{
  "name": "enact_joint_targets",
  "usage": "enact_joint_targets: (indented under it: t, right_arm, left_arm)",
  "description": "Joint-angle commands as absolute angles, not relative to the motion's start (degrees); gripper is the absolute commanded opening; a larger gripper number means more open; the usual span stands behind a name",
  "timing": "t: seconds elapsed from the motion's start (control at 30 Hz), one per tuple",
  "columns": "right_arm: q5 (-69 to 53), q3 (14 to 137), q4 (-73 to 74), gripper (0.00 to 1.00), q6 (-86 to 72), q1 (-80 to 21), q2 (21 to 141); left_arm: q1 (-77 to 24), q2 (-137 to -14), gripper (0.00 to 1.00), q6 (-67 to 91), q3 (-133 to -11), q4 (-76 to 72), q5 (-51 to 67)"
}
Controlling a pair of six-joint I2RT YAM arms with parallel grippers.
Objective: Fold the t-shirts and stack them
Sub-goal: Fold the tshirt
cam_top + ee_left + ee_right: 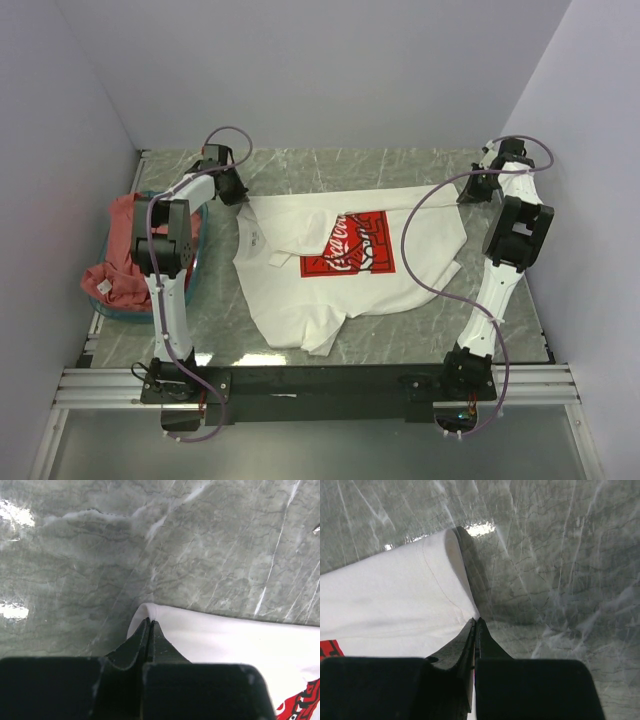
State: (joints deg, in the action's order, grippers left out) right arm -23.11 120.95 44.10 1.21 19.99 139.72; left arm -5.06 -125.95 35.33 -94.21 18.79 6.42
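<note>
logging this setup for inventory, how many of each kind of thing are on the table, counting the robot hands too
t-shirts: 2 (white t-shirt, salmon-red t-shirt)
baskets: 1 (teal basket)
robot hands: 2 (left hand, right hand)
total: 5

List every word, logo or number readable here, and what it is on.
"Coca-Cola": white script on the red square print of the white t-shirt, creased, only partly legible.
On that shirt, the neck label: too small to read.
On the salmon-red t-shirt, the white tag: too small to read.
No other text shows.
</note>
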Motion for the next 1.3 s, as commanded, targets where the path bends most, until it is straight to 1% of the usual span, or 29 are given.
enact_joint_targets:
  t: [0.0,0.23,0.27,0.3,0.37,0.4,0.43,0.5,0.6,0.73,0.77,0.8,0.83,0.87,0.9,0.93,0.97,1.0,1.03,1.07,1.1,1.13,1.17,1.2,1.23,1.27]
  right_arm:
    - [-20.22,124.45,42.54,0.00,2.72,21.09,137.02]
    - [-18.90,125.15,42.45,0.01,3.51,21.09,137.02]
    - [-19.16,125.24,43.06,0.17,3.86,21.09,136.93]
    - [-19.60,124.81,43.15,0.28,4.74,21.01,136.50]
    - [-19.77,123.41,42.46,0.45,5.53,21.01,135.44]
    - [-20.12,121.83,42.19,0.48,6.41,20.92,133.96]
    - [-20.30,121.03,41.93,0.50,6.68,21.00,133.08]
    - [-20.91,119.45,41.31,0.55,7.73,20.92,131.49]
    - [-24.33,115.94,41.13,0.57,9.57,20.39,127.72]
    - [-30.48,105.05,39.91,0.59,13.61,17.59,119.28]
    - [-33.98,102.77,39.73,0.59,14.75,16.71,117.70]
    - [-36.10,98.92,40.16,0.59,18.86,14.35,114.55]
    - [-38.56,97.14,41.04,0.59,21.68,12.93,112.87]
    - [-40.32,95.38,43.05,0.59,24.58,11.53,111.20]
    - [-44.78,92.66,44.72,0.59,32.96,9.51,107.88]
    - [-46.48,90.98,46.22,0.59,37.14,5.84,106.01]
    - [-47.80,89.14,48.75,0.59,41.44,3.28,103.91]
    - [-49.55,85.81,49.91,0.59,50.62,0.99,99.80]
    - [-49.40,83.78,50.62,0.59,54.63,-4.95,97.58]
    - [-48.44,81.67,49.67,0.59,57.45,-7.88,95.30]
    - [-45.21,77.56,48.09,0.59,60.87,-10.78,91.71]
    - [-42.22,75.43,46.16,0.59,61.86,-14.46,90.02]
    - [-39.32,73.50,41.53,0.59,62.14,-20.51,88.78]
    - [-36.85,70.69,39.31,0.59,62.23,-23.87,87.81]
    - [-32.21,69.97,37.55,0.58,62.40,-26.43,87.98]
    - [-30.69,69.79,35.18,0.58,62.23,-30.72,88.59]
  left_arm:
    - [-4.48,-126.12,0.00,34.01,-97.47,18.72,5.80]
    - [-4.48,-125.77,0.00,33.84,-98.35,18.98,6.24]
    - [-4.48,-125.60,0.01,33.75,-98.35,18.98,6.50]
    - [-4.48,-125.60,0.09,33.58,-98.44,19.07,7.03]
    - [-4.48,-124.46,0.23,33.22,-98.44,18.81,8.69]
    - [-4.48,-123.67,0.34,33.05,-98.00,18.20,9.31]
    - [-4.48,-121.83,0.39,32.96,-97.13,16.71,9.93]
    - [-4.48,-119.80,0.52,32.78,-96.33,15.47,11.51]
    - [-4.48,-115.76,0.56,32.52,-96.59,14.50,13.00]
    - [-4.48,-107.17,0.57,30.42,-95.10,13.19,14.41]
    - [-4.57,-105.05,0.57,29.71,-94.23,12.92,14.15]
    - [-4.57,-102.77,0.58,27.88,-91.61,12.31,12.32]
    - [-5.01,-97.00,0.59,26.90,-89.58,11.70,10.83]
    - [-5.18,-93.81,0.60,25.94,-87.12,10.21,9.59]
    - [-5.27,-90.47,0.63,24.62,-84.58,8.11,8.62]
    - [-5.36,-84.00,0.64,24.26,-79.94,7.56,6.79]
    - [-5.27,-80.72,0.66,24.17,-77.54,7.38,5.98]
    - [-5.27,-77.55,0.71,24.17,-72.65,7.56,5.19]
    - [-5.27,-71.26,0.74,24.26,-69.99,7.56,3.53]
    - [-5.19,-68.06,0.76,24.08,-67.00,7.56,3.25]
    - [-5.19,-65.07,0.77,23.47,-61.32,7.38,3.25]
    - [-5.19,-59.64,0.77,23.21,-58.74,8.51,2.73]
    - [-5.19,-57.07,0.77,22.77,-56.54,9.74,2.46]
    - [-5.19,-54.60,0.77,21.63,-52.69,10.80,2.55]
    - [-5.19,-50.14,0.77,21.10,-51.08,13.68,1.68]
    - [-5.19,-47.92,0.77,20.75,-49.59,14.84,0.54]
